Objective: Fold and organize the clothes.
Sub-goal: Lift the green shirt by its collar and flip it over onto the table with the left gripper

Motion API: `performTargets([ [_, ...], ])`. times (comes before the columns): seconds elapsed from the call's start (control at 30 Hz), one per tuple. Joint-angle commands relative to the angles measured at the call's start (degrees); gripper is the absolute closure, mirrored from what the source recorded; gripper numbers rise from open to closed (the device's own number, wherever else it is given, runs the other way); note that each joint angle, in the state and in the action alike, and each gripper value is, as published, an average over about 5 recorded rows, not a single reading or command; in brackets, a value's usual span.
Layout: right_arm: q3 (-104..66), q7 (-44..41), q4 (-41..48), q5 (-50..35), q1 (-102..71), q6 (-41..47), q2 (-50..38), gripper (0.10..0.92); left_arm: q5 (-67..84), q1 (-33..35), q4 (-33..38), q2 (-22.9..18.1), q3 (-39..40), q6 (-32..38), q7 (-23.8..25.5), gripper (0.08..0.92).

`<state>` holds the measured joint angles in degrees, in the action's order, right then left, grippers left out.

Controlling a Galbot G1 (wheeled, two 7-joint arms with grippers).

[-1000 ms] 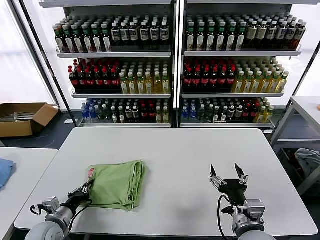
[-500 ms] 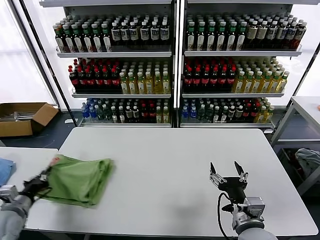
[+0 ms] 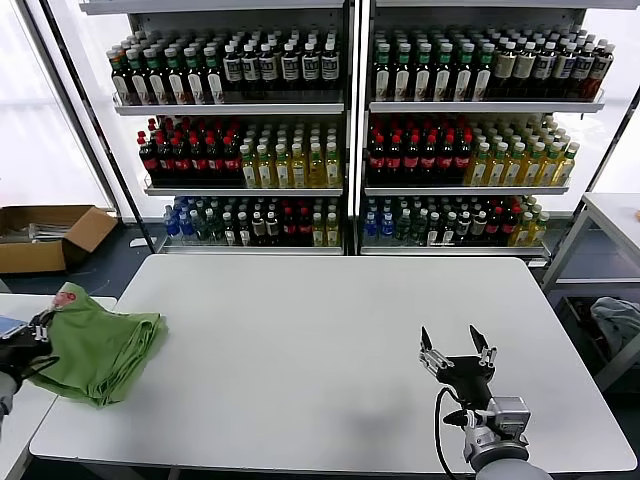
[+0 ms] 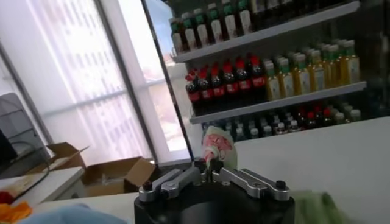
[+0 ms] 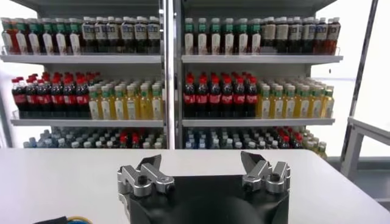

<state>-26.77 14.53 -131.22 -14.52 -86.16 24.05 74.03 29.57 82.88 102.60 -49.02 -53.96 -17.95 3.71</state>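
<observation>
folded green shirt moved to the table's left edge

the shirt (image 3: 100,345) is a light green, soft bundle folded into a rough rectangle, its layered edges showing along the right side. a small patch of red-and-white print sits at its far left corner, right where the left gripper (image 3: 40,327) pinches it; in the left wrist view the gripper's fingers are closed on that printed bit of cloth (image 4: 214,143), which stands up between them. the shirt is held up by that corner at about 9 o'clock over the white table (image 3: 350,340), hanging over the left edge toward the side table (image 3: 20,420).

the right gripper (image 3: 456,353) is at about 4 o'clock above the table, fingers spread apart and holding nothing, with shelves of bottles (image 3: 350,140) behind at 12 o'clock.

a second ago the shirt lay well inside the table near 7 o'clock; half a second ago it was halfway to the edge. it has since moved further left with the left gripper, while the right gripper has barely shifted.
</observation>
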Motion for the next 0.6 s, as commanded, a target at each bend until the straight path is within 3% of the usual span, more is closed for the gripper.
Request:
performTargets([
  [0.03,-1.26,0.15,-0.41,0.36,-2.28,-0.50,0.57,0.203,-4.57,1.38,20.65,-12.58,20.19,-2.63,-5.12,0.903],
  [0.27,-4.21,0.39,-1.24,0.54,-4.52,-0.43,1.80,0.203,-15.90,-0.19,27.31,-23.12,44.26,-4.93,-8.88,0.903],
  [0.4,-5.24,0.42,-1.65,0.72,-5.17,0.01,2.49,0.203,-23.88,-2.53,18.39,-28.56,51.76,-4.91,-8.74,0.903],
  [0.5,-5.78,0.32,-1.71,0.86,-5.88,-0.08,2.56,0.203,-21.75,-6.17,11.97,-31.42,53.01,-4.89,-9.96,0.903],
  [0.6,-5.99,0.25,-1.43,1.03,-6.24,-0.33,2.52,0.203,-16.91,-9.67,10.10,-33.66,53.89,-5.01,-10.62,0.903],
])
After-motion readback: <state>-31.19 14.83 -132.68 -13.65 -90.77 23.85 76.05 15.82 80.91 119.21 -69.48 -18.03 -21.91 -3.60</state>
